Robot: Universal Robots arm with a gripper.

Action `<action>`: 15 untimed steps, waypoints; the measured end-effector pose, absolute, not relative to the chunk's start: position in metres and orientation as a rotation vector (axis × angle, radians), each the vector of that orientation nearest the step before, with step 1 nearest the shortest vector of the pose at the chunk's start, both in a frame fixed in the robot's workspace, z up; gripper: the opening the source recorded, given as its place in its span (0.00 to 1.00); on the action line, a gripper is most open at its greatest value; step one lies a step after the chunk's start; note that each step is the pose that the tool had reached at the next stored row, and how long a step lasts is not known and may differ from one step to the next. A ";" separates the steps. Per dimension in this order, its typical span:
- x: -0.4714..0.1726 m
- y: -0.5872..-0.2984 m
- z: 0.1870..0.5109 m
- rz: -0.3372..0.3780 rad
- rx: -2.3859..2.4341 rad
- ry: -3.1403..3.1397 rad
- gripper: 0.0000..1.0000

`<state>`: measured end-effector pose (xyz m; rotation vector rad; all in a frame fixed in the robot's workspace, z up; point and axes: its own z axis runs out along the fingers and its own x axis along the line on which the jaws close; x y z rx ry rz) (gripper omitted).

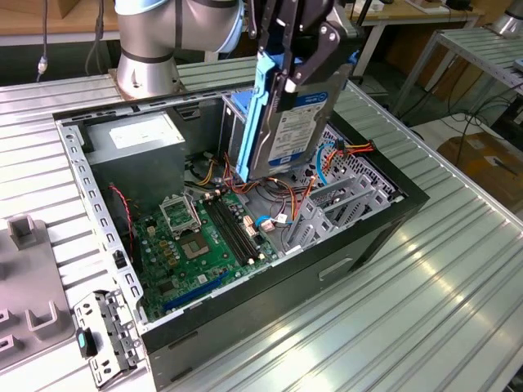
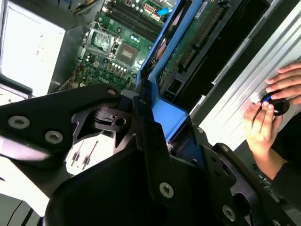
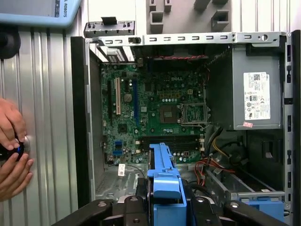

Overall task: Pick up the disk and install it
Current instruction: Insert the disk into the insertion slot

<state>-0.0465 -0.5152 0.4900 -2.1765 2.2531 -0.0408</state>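
My gripper (image 1: 299,69) is shut on the disk (image 1: 296,124), a silver hard drive with a white and blue label and blue side rails. It holds the disk on edge, tilted, above the open computer case (image 1: 409,204), over the bay area by the grey drive cage (image 1: 234,131). In the second wrist view the disk's blue rail (image 2: 165,61) and green circuit underside run away from the black fingers (image 2: 153,150). In the first wrist view the blue rail (image 3: 164,172) sticks out over the motherboard (image 3: 160,103).
The case holds a green motherboard (image 1: 196,241), a grey power supply (image 1: 135,137) and loose red and orange cables (image 1: 347,151). A person's hands (image 3: 11,141) rest on a round control on the ribbed table beside the case. A small grey bracket (image 1: 102,331) lies at the exterior view's left.
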 end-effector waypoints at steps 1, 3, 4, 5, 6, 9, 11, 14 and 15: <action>-0.041 -0.516 0.490 -0.041 -2.176 2.253 0.37; -0.038 -0.517 0.489 -0.041 -2.177 2.253 0.37; -0.038 -0.517 0.489 -0.041 -2.177 2.253 0.37; -0.038 -0.519 0.489 -0.041 -2.177 2.253 0.37; -0.038 -0.520 0.489 -0.041 -2.177 2.253 0.37; -0.038 -0.525 0.489 -0.041 -2.177 2.253 0.37; -0.038 -0.532 0.489 -0.041 -2.177 2.253 0.37; -0.037 -0.539 0.489 -0.041 -2.177 2.253 0.37; -0.037 -0.541 0.489 -0.041 -2.177 2.253 0.37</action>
